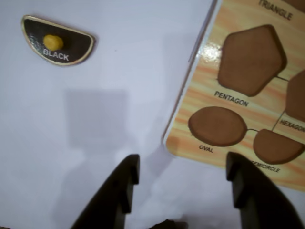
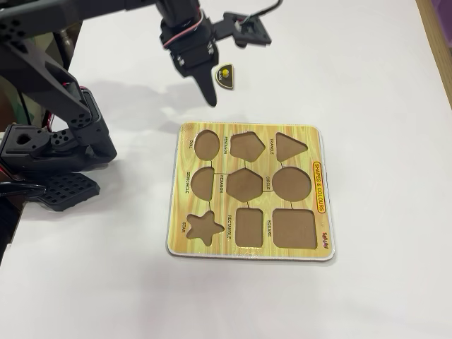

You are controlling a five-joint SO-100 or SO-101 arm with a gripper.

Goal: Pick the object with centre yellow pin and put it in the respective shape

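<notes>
The object with centre yellow pin [image 1: 57, 46] is a dark semicircle piece labelled BLACK, lying flat on the white table at the upper left of the wrist view. In the fixed view this piece [image 2: 224, 75] lies above the puzzle board [image 2: 185, 244]. My gripper [image 1: 183, 164] is open and holds nothing; it hangs over bare table between the piece and the board's corner. In the fixed view the gripper [image 2: 209, 95] hovers just left of and below the piece. The semicircle recess [image 1: 278, 147] is empty, next to the oval recess [image 1: 217, 126]; in the fixed view the semicircle recess [image 2: 203, 183] sits in the board's left column.
The yellow wood-grain board [image 1: 228, 19] holds several other empty recesses, among them pentagon [image 1: 250, 59] and star [image 2: 205, 227]. The arm's black base and motors [image 2: 49, 141] stand at the left. White table surrounds the board on all sides.
</notes>
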